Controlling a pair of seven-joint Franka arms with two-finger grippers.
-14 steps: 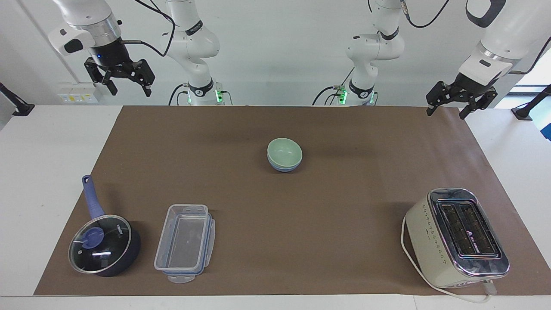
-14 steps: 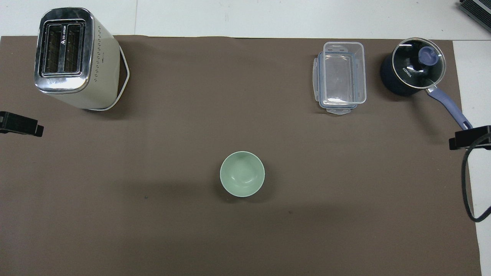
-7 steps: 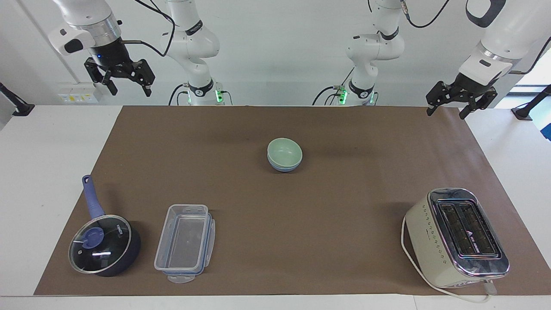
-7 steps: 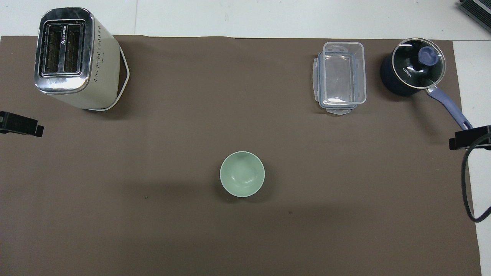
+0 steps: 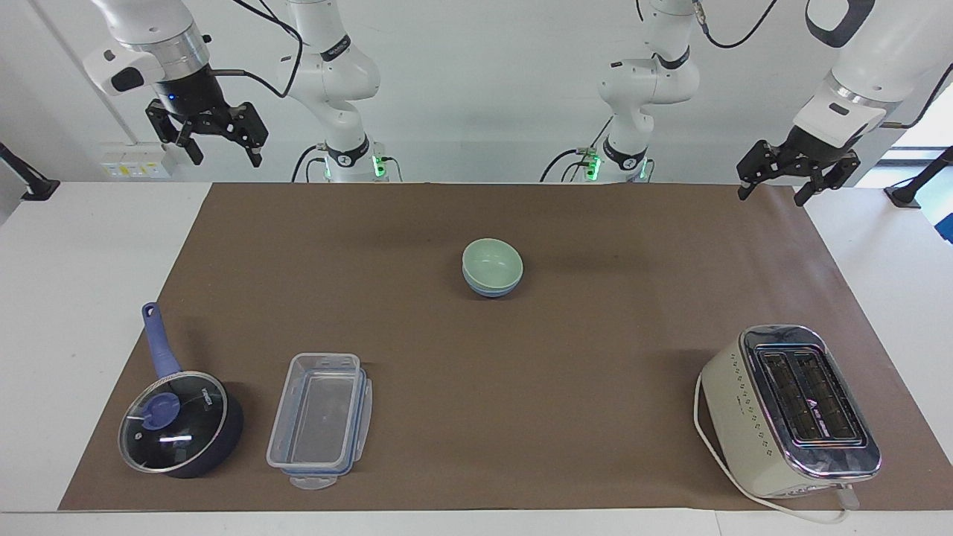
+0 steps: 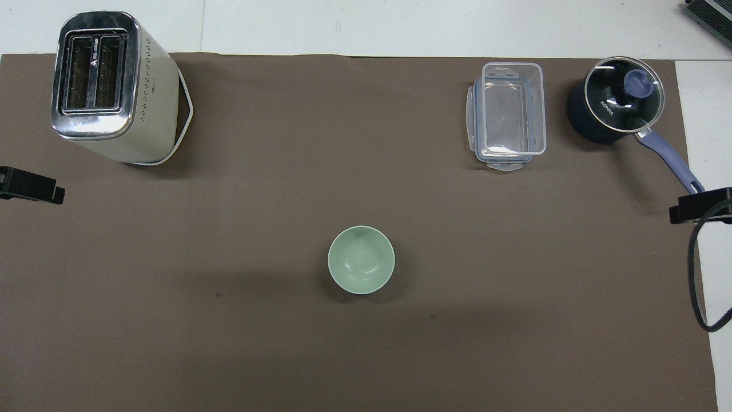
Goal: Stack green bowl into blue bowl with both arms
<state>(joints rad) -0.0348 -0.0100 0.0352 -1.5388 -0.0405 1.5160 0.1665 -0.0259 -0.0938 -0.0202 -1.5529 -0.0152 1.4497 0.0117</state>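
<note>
Green bowl (image 5: 491,264) sits nested inside the blue bowl (image 5: 488,289), one of each, the pair standing upright near the middle of the brown mat (image 5: 476,357). Only a thin band of blue shows under the green rim from across the table; from above, the green bowl hides the blue one entirely, and its hollow holds nothing.

Two arms, two grippers, both raised and well apart from the stack. The right gripper (image 5: 218,145) hangs high over the mat's corner at the right arm's end of the table, its fingers spread wide with nothing between them. The left gripper (image 5: 778,184) hangs over the mat's edge at the left arm's end, its fingers also spread and empty. The bowls lie between the two, roughly midway, and neither set of jaws is over them.

One clear plastic container (image 5: 320,419) stands farther from the robots than the bowls, toward the right arm's end, with nothing in it. Just beside it is one dark blue saucepan (image 5: 181,424) with its glass lid on. One cream toaster (image 5: 789,409) stands toward the left arm's end, both slots showing no bread.
</note>
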